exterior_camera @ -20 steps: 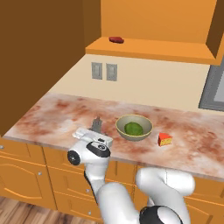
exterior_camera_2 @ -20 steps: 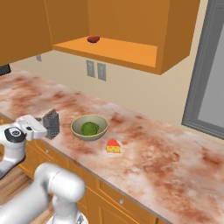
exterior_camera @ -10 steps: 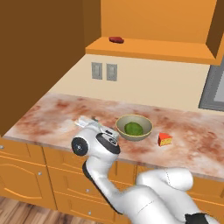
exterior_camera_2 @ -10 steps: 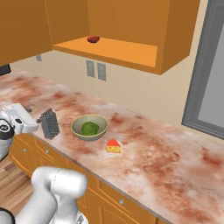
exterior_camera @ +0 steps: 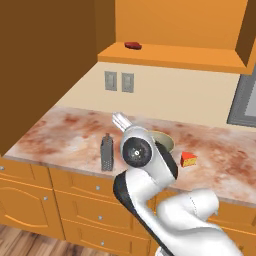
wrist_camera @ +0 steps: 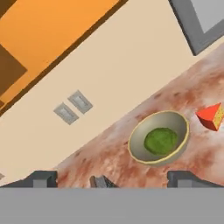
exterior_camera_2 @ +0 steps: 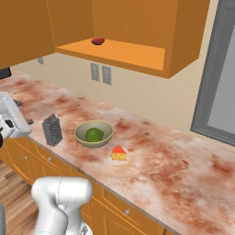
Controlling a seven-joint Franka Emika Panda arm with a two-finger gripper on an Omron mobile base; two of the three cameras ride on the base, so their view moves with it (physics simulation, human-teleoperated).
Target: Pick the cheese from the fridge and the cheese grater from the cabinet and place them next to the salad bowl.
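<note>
On the marbled counter (exterior_camera_2: 174,170) we take the salad bowl (exterior_camera_2: 94,133) as our landmark: a round beige-olive bowl with a green leafy lump inside, standing upright near the counter's front edge. To one side of the bowl, just beside it but not touching, we see the cheese grater (exterior_camera_2: 52,130) standing upright, its loop handle on top. On the bowl's other side, near it and a little closer to the front edge, lies the cheese (exterior_camera_2: 119,153), a small yellow-orange wedge with a reddish rind. Bowl, grater and cheese form a loose row along the counter's edge.

Above the bowl and farther back, we see the cabinet (exterior_camera_2: 121,51) with its orange shelf board, where a small flat red item (exterior_camera_2: 97,41) rests. On the wall behind the bowl sit two grey outlets (exterior_camera_2: 101,73). Well beyond the cheese, away from the bowl, the grey frame of a window (exterior_camera_2: 215,87) rises.

Through the hand view we find the gripper (wrist_camera: 113,178) drawn back from the bowl, its fingers (wrist_camera: 42,178) spread wide apart with nothing between them; the top of the grater peeks up between the fingers.
</note>
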